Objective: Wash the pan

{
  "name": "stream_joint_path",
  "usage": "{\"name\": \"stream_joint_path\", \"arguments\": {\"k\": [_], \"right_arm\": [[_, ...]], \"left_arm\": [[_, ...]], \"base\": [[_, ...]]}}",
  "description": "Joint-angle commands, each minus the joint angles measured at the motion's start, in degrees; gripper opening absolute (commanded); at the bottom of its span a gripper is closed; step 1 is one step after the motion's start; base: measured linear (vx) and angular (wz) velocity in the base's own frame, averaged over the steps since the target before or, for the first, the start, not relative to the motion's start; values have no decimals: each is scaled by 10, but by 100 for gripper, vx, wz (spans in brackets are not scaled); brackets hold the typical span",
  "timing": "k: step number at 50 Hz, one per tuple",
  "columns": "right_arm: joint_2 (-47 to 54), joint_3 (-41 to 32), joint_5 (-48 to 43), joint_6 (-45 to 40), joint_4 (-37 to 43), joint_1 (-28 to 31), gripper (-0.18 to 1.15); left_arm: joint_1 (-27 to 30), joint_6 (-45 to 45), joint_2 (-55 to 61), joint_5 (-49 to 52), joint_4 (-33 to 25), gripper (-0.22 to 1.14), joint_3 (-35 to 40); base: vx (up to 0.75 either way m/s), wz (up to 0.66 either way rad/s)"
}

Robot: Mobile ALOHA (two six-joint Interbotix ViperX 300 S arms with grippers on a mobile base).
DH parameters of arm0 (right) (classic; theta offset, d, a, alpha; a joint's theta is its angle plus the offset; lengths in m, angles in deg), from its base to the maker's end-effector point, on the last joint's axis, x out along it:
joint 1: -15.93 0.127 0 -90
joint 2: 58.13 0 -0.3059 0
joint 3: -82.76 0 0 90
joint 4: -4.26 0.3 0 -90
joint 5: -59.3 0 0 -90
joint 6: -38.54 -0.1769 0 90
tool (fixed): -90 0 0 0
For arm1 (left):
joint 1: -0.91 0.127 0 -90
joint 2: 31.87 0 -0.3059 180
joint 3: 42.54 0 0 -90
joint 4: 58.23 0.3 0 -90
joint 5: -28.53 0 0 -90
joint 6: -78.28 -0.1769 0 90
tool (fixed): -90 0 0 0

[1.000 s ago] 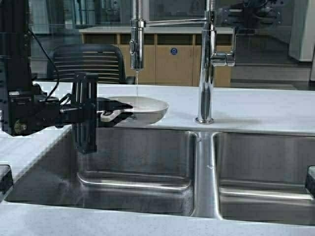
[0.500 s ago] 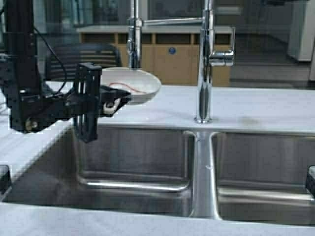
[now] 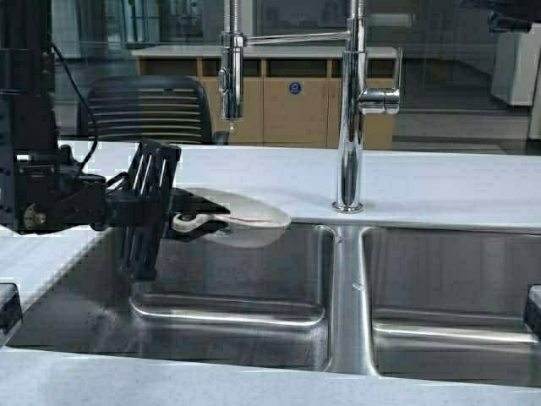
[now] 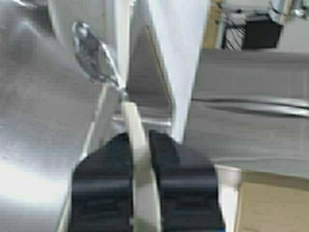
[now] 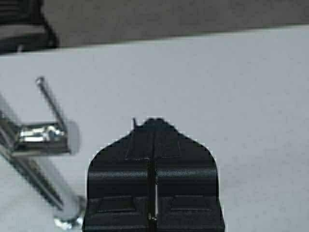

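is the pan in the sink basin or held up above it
Held up: the left gripper grips the pan by its handle, over the left basin's back edge.

Pale speckled desk [image 3: 439, 182] spanning the scene, cut by a steel double sink [image 3: 254, 288] with left and right basins. Chrome faucet [image 3: 349, 127] standing upright on the far strip, behind the divider between the basins, base touching the desk.
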Motion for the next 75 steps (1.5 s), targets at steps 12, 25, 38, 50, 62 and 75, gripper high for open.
{"name": "stream_joint_path", "arguments": {"k": [12, 25, 38, 50, 62, 75], "right_arm": [[-124, 105, -42, -29, 21, 20, 6], [-172, 127, -42, -29, 29, 33, 6], [-172, 127, -45, -29, 29, 45, 6], [-172, 127, -49, -28, 29, 45, 6], [-171, 127, -54, -28, 30, 45, 6], [-169, 125, -57, -29, 29, 45, 6]], "left_arm": [[2, -57, 43, 13, -59, 2, -11], [2, -202, -23, 275, -66, 3, 1], [-14, -548, -156, 687, -133, 3, 91], [-23, -834, -242, 757, -222, 3, 112], [-23, -940, -311, 786, -290, 3, 105], [-5, -953, -250, 788, -289, 3, 127]], "base": [[0, 0], [-1, -1], [-2, 0], [-2, 1], [-2, 1], [-1, 1]]}}
